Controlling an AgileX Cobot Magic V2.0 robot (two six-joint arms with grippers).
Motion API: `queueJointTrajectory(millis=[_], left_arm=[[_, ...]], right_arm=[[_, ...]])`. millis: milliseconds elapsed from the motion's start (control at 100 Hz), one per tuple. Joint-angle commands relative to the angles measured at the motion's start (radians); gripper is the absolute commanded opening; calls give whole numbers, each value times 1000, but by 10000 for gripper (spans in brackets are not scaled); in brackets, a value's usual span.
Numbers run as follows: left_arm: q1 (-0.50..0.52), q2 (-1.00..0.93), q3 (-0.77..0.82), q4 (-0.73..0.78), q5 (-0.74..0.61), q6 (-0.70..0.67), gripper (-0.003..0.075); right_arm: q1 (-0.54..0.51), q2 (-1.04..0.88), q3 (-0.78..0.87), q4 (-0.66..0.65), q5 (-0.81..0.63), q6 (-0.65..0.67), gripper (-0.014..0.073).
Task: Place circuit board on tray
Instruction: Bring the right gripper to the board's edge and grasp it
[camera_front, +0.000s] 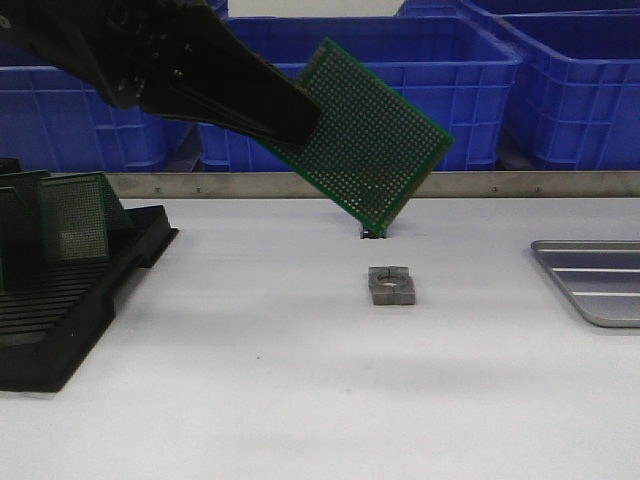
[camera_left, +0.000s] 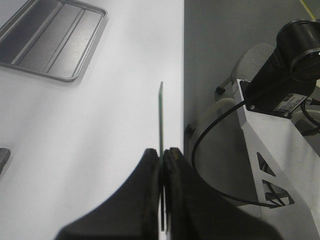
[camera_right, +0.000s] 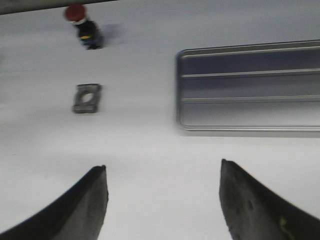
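Black slotted rack (camera_front: 70, 300) is seen nearest the camera in the front view, at the left of the white table (camera_front: 300, 400), with a second green perforated board (camera_front: 78, 220) standing in its slots. Above and beyond it, the left gripper (camera_front: 300, 120) is shown raised over the table, its two dark fingers pressed tight on one edge of the circuit board (camera_front: 375, 140). That thin green board is held in the air, tilted, with its lowest corner hanging above the table behind a small grey metal block (camera_front: 391, 285), which lies flat near the middle of the table. In the left wrist view the board (camera_left: 161, 115) is seen edge-on, clamped between the closed fingers (camera_left: 150, 190).

At the right edge of the table the tray (camera_front: 595, 280) is found, silvery-grey with a ribbed base, well apart from the held board. Blue plastic crates (camera_front: 470, 70) are lined up behind the table.

In the right wrist view the right gripper (camera_right: 162, 200) is shown with its fingers spread wide and nothing between them, the tray (camera_right: 250, 85) and a red-capped button (camera_right: 82, 25) lying beyond.
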Motion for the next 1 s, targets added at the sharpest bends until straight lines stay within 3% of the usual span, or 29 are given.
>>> queueJointTrajectory(millis=[0, 210, 340, 470, 610, 750, 990], left_arm=[[-9, -34, -27, -78, 85, -8, -20], [-9, -34, -27, -78, 85, -8, -20], [-9, -34, -27, -78, 85, -8, -20], [-9, -34, -27, -78, 85, -8, -20], [-9, -34, -27, -78, 85, -8, -20], [-9, -34, -27, -78, 85, -8, -20], [-9, -34, -27, -78, 85, -8, -20]], right_arm=[[46, 37, -51, 164, -35, -136, 505], [110, 156, -62, 528, 56, -504, 505], [121, 215, -62, 749, 100, -822, 505], [121, 275, -62, 891, 175, -1128, 505], [123, 339, -62, 1016, 209, -1368, 505], [123, 408, -62, 1072, 212, -1519, 505], [149, 521, -62, 1093, 217, -1553, 505]])
